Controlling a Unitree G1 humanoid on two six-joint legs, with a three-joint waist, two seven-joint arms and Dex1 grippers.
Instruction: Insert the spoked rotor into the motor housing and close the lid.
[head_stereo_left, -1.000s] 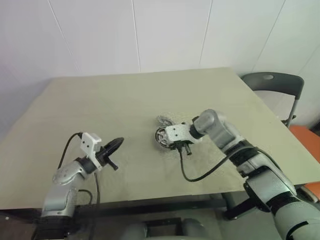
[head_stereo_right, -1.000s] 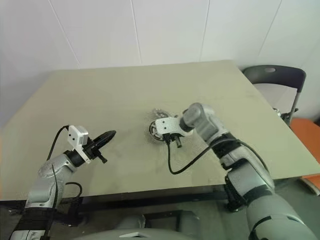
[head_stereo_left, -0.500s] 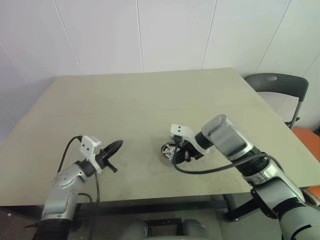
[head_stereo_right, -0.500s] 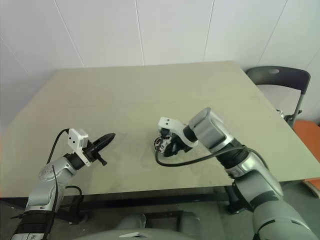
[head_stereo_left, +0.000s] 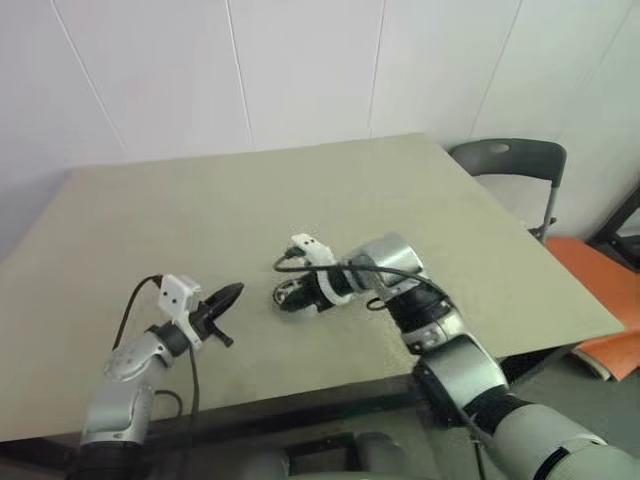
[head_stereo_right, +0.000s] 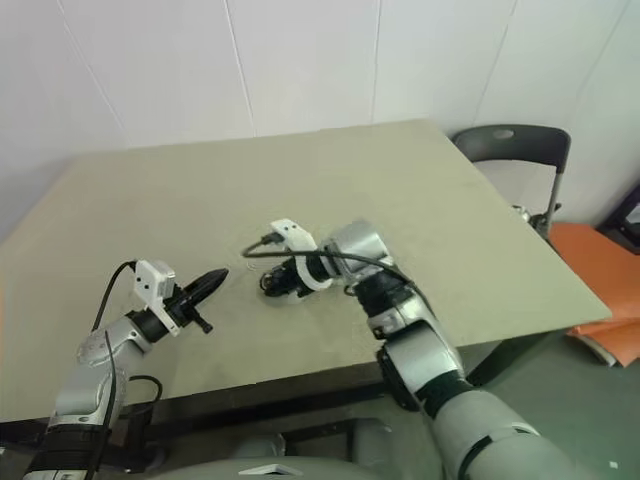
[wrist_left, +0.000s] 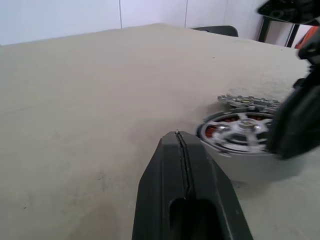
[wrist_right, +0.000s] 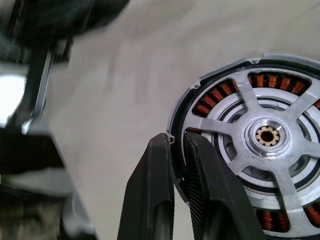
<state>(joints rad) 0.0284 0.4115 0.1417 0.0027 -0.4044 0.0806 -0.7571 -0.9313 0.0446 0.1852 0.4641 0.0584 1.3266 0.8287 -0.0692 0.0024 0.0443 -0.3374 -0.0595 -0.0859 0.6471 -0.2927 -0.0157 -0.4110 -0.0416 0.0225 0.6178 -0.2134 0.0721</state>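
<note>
The right arm reaches in across the middle of the table (head_stereo_left: 150, 220), its forearm bent inward and its wrist turned down and toward the robot's left. The right gripper (wrist_right: 177, 150) is pinched on the rim of the motor housing (wrist_right: 260, 145), one finger outside the silver wall and the other just inside it, so the housing is held by its edge. In the left wrist view the housing (wrist_left: 240, 137) sits flat on the table, with the dark bulk of the right gripper at its right side.

The left arm is held low near the table's front left corner, forearm roughly level, pointing forward and toward the centre. The left gripper (wrist_left: 182, 167) is clenched on nothing, its two black fingers pressed together into a single wedge with a thin seam between them, well apart from the housing.

The table is a plain, matte, beige-green slab, faintly speckled. Behind it stand white panelled walls; a dark grey chair (head_stereo_left: 510, 160) is at the far right corner.

The housing is a shallow round puck, bright metal outside, with copper-orange windings ringed beneath pale silver spokes and a small brassy toothed hub. Just behind it lies a thin toothed grey disc (wrist_left: 247, 101), flat on the table; I cannot tell which part it is.
</note>
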